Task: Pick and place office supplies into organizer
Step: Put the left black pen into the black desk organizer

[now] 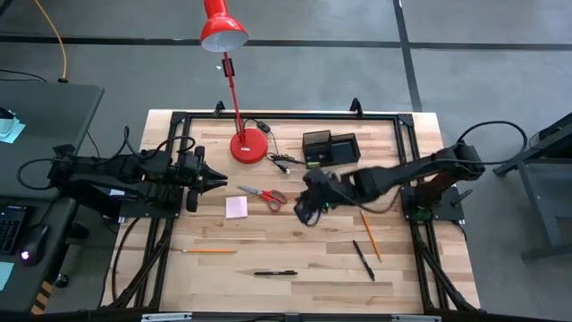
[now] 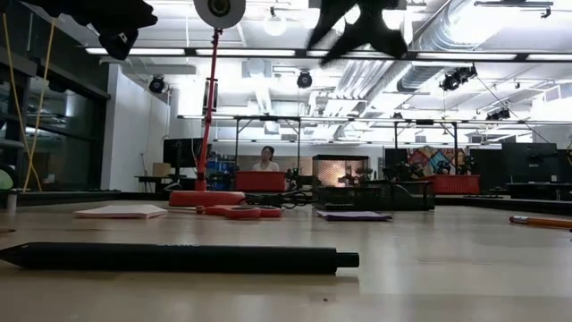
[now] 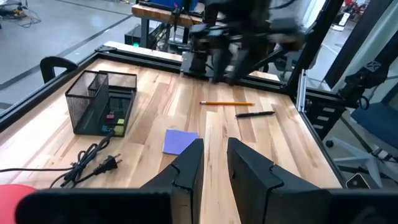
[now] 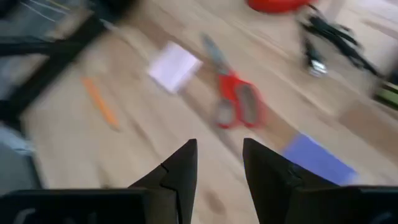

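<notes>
The counter [image 1: 295,241] is made of light wood planks with a black frame around its edge. A lamp's round red base [image 1: 249,146] sits near the back, with a black cable [image 1: 282,162] just beside it. The black organizer [image 1: 329,148] stands near the cable. Red scissors [image 1: 266,195] lie in the middle, next to a pink pad [image 1: 236,207]. A purple pad [image 3: 180,140] lies nearby. Two orange pencils [image 1: 210,251] [image 1: 370,237] and two black pens [image 1: 275,273] [image 1: 364,260] lie toward the front.
</notes>
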Robot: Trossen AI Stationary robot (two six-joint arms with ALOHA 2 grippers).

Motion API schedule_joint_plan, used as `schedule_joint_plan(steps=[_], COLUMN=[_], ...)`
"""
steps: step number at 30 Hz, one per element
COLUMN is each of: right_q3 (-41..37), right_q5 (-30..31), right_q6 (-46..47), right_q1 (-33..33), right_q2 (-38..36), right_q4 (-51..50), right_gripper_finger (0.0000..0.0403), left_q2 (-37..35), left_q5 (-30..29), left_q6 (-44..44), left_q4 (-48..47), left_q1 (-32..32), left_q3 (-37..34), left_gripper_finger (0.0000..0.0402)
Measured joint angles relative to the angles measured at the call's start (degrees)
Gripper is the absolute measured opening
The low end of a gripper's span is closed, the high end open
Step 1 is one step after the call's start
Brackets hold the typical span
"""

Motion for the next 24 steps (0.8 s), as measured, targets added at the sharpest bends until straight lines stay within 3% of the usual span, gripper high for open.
schedule_joint_plan(steps=[4,9,14,16,24], right_q3=[0.0,0.0,0.0,0.0,-0.1], right_q5=[4.5,7.1,8.0,9.0,25.1], right_q6=[-4.8,-12.0,-4.6,-5.9,-15.0], right_q1=[4.3,6.1,6.7,7.6,15.1], right_q2=[-0.1,0.0,0.1,0.1,3.3], right_q4=[7.9,8.8,8.8,10.5,16.2], right_gripper_finger=[0.0119,0.0113,0.0099,0.0094,0.0091], left_q2=[0.7,0.7,0.7,0.7,0.7], left_q5=[-0.1,-0.1,-0.2,-0.2,-1.7], left_q6=[-0.1,-0.1,-0.1,-0.1,-1.2], left_q4=[0.0,0.0,0.0,0.0,-0.1], left_q1=[0.0,0.0,0.0,0.0,0.0], left_q3=[0.0,0.0,0.0,0.0,0.0], left_gripper_finger=[0.0062,0.0063,0.0062,0.0062,0.0062])
